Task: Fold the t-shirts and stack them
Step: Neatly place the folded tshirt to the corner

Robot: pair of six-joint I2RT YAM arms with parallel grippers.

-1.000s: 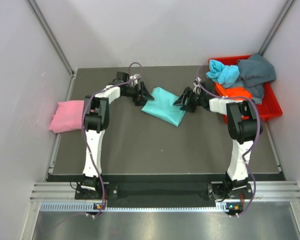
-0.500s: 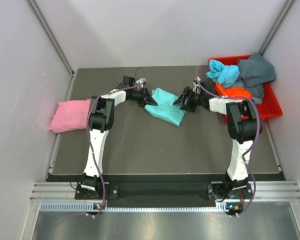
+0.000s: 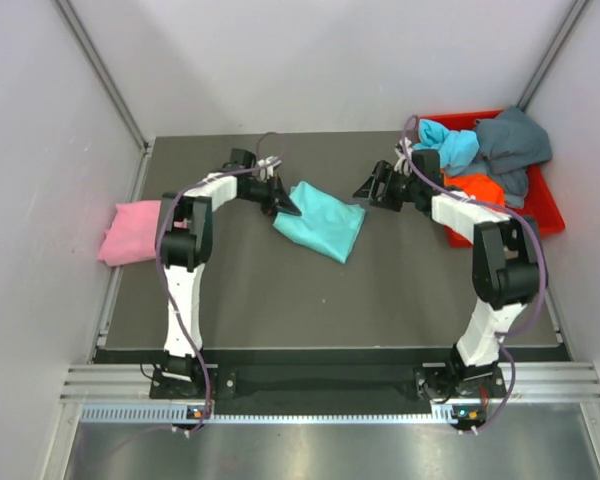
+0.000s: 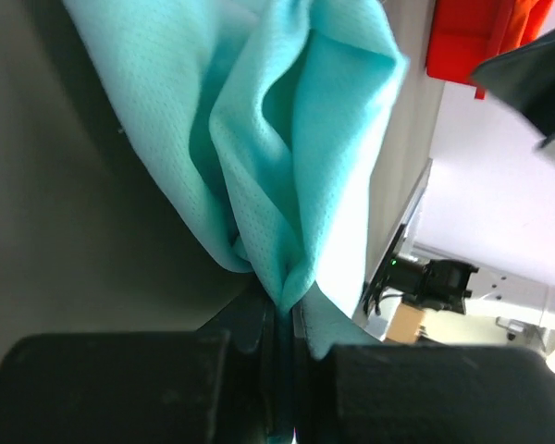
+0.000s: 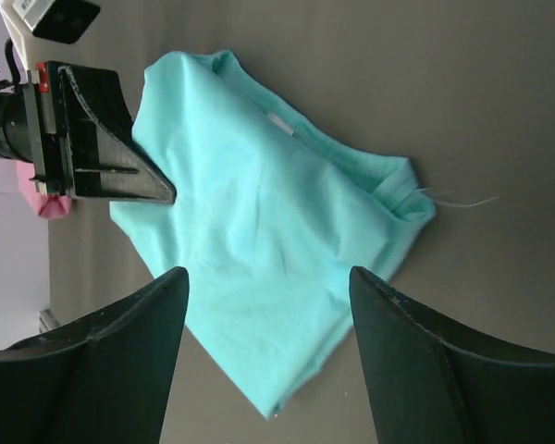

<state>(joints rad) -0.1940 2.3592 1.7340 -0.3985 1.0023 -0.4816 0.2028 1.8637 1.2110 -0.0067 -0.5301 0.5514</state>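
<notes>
1. Far left, the pink t-shirt (image 3: 135, 232) lies at the left edge of the desk (image 3: 280, 290), right by the wall. It looks folded already, so that's probably the base of the stack.
2. The left claw (image 3: 288, 207) is clamped tight on the teal t-shirt (image 3: 322, 220). The wrist view shows a bunched edge of cloth pinched in its jaws.
3. The teal t-shirt sits mid-desk, folded over roughly but kinda lumpy, well apart from the pink one, so not stacked yet.
4. The right claw (image 3: 366, 189) is spread wide and holds nothing, hovering just off the teal shirt's right side.
5. Far right, the red bin (image 3: 545, 215) holds a light blue shirt (image 3: 450, 145), an orange shirt (image 3: 470, 185) and a dark grey-blue shirt (image 3: 515, 145), all crumpled. So it looks like one done, one in progress, three left.
</notes>
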